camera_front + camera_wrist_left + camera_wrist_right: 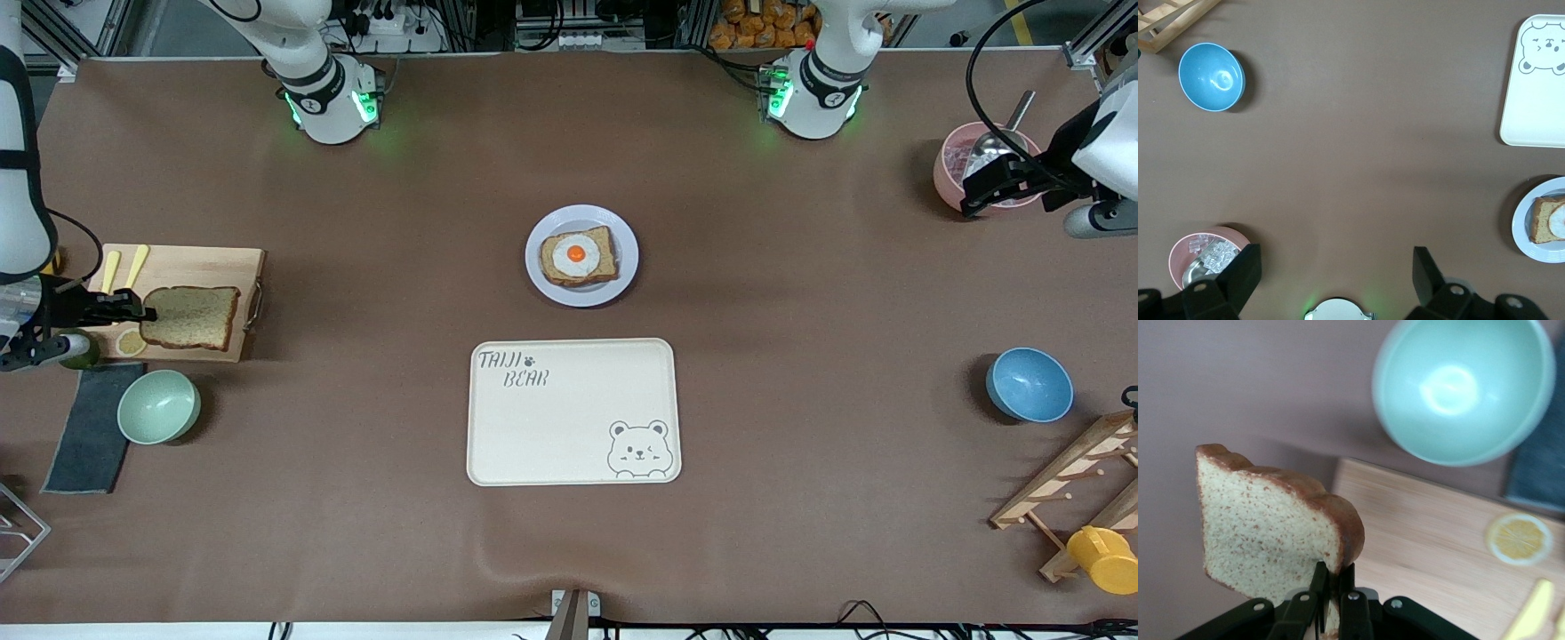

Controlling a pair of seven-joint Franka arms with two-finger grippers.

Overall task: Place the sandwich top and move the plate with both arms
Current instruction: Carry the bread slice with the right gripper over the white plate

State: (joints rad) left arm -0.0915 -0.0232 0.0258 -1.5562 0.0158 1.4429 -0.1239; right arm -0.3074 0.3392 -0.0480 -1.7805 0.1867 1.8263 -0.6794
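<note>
One brown counter (356,533) carries the cream tray (573,412) and, farther from the front camera, the plate (622,238) bearing egg toast (578,256). Right gripper (142,313), clamped on the sandwich top (191,317), holds it flat over the wooden board (204,262), rounded edge toward the gripper. Left gripper (969,191) waits over the pink bowl (949,160), fingers fully apart.

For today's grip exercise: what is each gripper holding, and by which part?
The right gripper pinches the sandwich top by its crust edge, above the cutting board. The left gripper holds nothing.
</note>
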